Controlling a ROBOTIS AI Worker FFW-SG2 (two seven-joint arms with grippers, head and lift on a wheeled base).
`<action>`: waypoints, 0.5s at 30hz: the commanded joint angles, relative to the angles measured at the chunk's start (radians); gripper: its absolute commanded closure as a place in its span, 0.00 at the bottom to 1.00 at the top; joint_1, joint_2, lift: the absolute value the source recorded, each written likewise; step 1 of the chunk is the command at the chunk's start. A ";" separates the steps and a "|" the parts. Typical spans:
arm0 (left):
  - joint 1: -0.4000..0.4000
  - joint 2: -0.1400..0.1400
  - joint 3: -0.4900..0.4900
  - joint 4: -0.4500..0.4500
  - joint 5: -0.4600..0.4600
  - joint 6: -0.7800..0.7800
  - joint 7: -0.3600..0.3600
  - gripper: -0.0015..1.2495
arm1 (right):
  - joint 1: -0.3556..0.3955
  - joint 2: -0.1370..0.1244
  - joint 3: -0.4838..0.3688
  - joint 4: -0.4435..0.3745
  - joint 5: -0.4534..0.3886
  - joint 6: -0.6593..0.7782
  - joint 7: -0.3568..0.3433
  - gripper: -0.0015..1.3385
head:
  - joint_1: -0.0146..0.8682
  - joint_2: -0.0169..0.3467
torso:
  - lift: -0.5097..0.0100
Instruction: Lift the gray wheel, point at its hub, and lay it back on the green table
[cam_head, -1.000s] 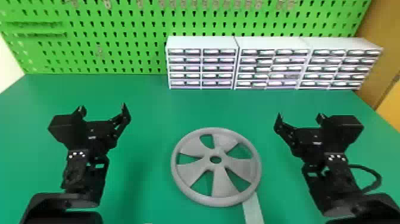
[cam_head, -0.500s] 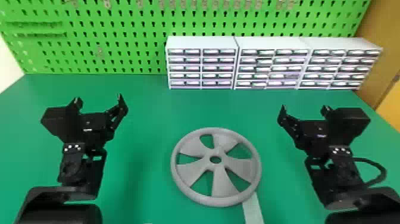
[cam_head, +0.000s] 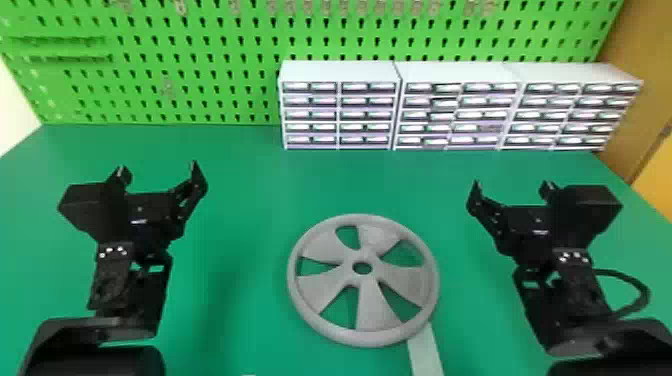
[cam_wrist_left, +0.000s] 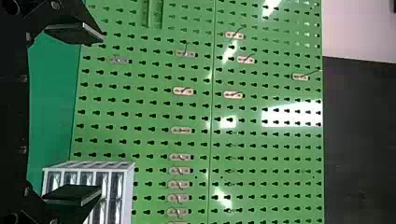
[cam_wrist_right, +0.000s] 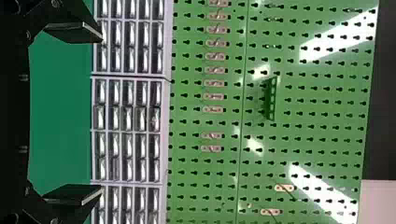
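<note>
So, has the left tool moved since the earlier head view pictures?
Yes. Judged against the white drawer cabinets in the head view, the left tool has shifted slightly to the left and also a little towards the green pegboard.

We are in a workshop or lab: a green pegboard (cam_head: 225, 92) bearing hooks (cam_wrist_left: 183, 91) rises behind our green table (cam_head: 240, 170), and white cabinets (cam_head: 340, 71) of small drawers line its back.

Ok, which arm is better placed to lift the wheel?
Probably right: the right gripper, open and empty, looks closer to the gray wheel in the head view than the left gripper, also open.
</note>
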 joint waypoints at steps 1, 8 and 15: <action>0.000 0.000 -0.003 0.002 0.003 0.009 0.000 0.11 | 0.003 -0.001 -0.008 0.000 0.001 -0.002 0.000 0.12 | 0.80 0.18 | 0.80; -0.014 0.000 -0.003 0.002 0.011 0.032 -0.022 0.12 | -0.002 0.005 -0.008 0.000 0.002 -0.005 0.000 0.12 | 0.80 0.18 | 0.80; -0.014 0.000 0.005 0.003 0.019 0.033 -0.028 0.12 | 0.000 0.002 -0.003 0.000 0.007 -0.005 0.000 0.12 | 0.80 0.18 | 0.80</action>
